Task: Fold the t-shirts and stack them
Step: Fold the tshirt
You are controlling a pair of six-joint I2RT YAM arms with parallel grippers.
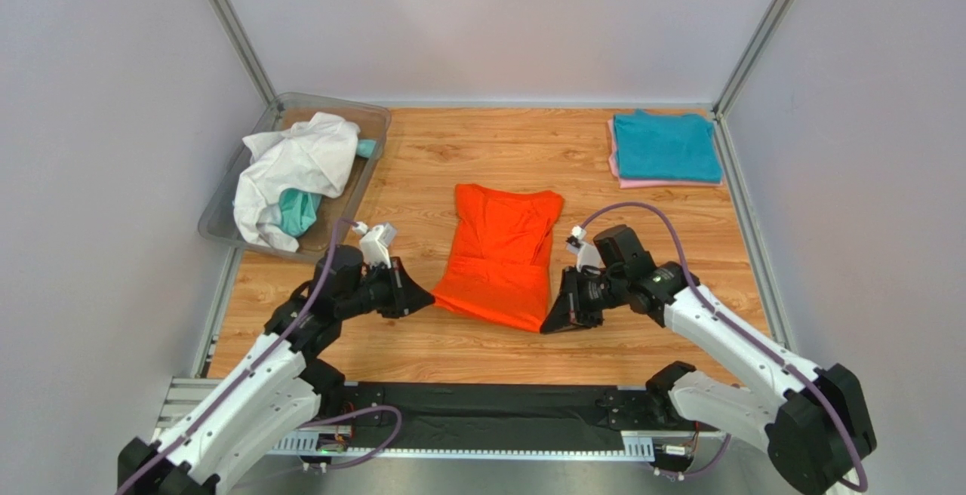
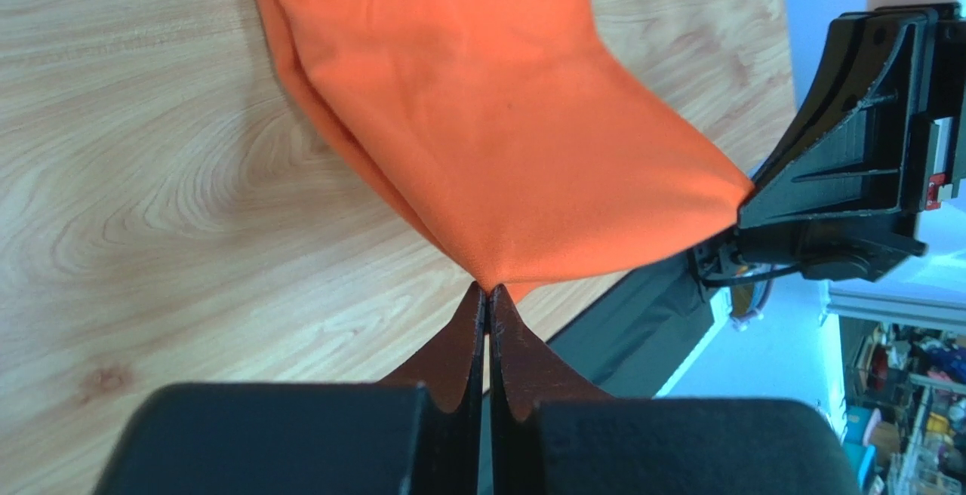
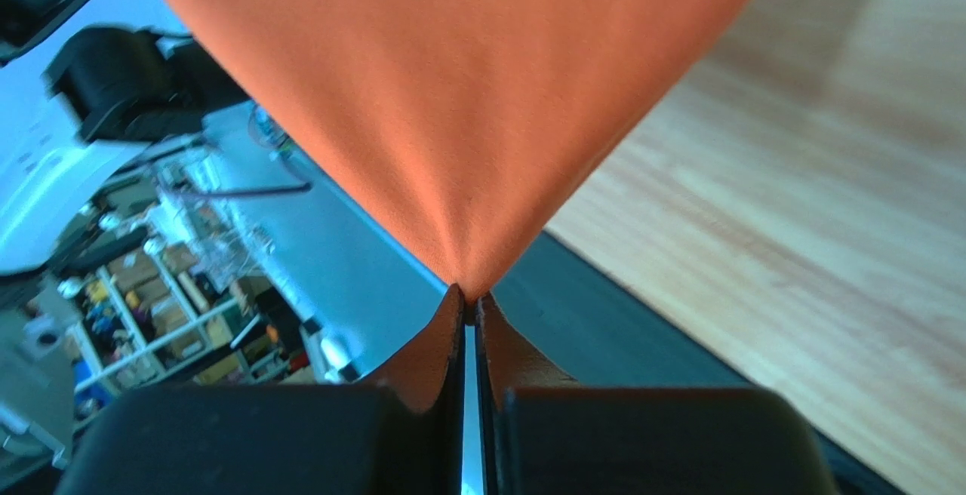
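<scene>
Orange t-shirt (image 1: 499,252) on table (image 1: 454,156), white shirt (image 1: 297,161) and teal shirt (image 1: 298,212) in bin (image 1: 218,221)

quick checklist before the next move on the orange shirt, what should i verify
1. left gripper shut on the near-left corner of the bright orange cloth t-shirt: ok
2. right gripper shut on its near-right corner: ok
3. all cloth layers caught in each grip: cannot tell
4. shirt's far end resting on the wooden table: ok
5. folded teal t-shirt at far right, apart from the orange one: ok
</scene>
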